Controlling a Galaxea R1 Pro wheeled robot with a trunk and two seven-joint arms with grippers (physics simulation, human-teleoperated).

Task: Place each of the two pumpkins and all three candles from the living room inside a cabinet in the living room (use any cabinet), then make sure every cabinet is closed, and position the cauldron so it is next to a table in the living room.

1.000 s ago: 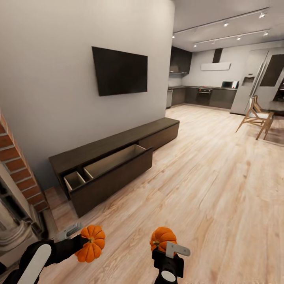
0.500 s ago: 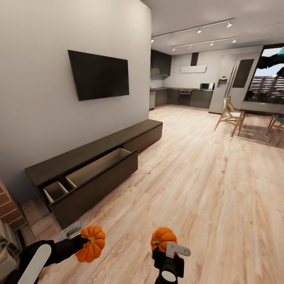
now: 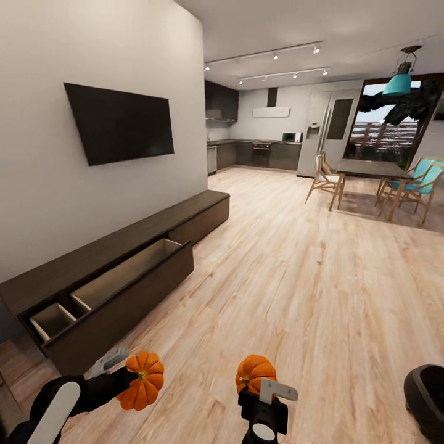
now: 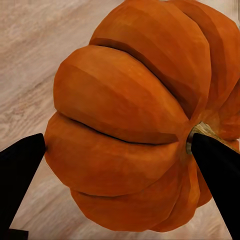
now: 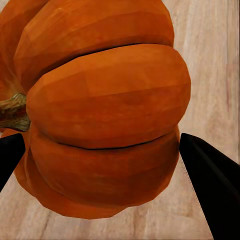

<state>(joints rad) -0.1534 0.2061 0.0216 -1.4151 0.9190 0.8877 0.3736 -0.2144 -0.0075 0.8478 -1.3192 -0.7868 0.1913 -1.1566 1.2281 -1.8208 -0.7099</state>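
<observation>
My left gripper (image 3: 132, 377) is shut on an orange ribbed pumpkin (image 3: 143, 381), held low over the wooden floor. In the left wrist view that pumpkin (image 4: 135, 130) sits between the two black fingers (image 4: 20, 170). My right gripper (image 3: 258, 381) is shut on the second pumpkin (image 3: 254, 372), which also bulges between the dark fingers (image 5: 210, 185) as pumpkin (image 5: 100, 125). The long dark brown cabinet (image 3: 105, 256) runs along the left wall, with one wide drawer (image 3: 123, 277) pulled open and nothing visible in its pale interior. A black cauldron (image 3: 427, 398) sits on the floor at the lower right edge. The candles are out of view.
A dark TV (image 3: 120, 122) hangs on the wall above the cabinet. Far right stand a dining table (image 3: 370, 168) and wooden chairs (image 3: 327, 180). A kitchen (image 3: 259, 154) lies at the back. Broad wooden floor stretches ahead.
The camera has swung to the right: the brick fireplace left the picture, and the cauldron and dining table came in. Both grippers still hold their pumpkins the same way.
</observation>
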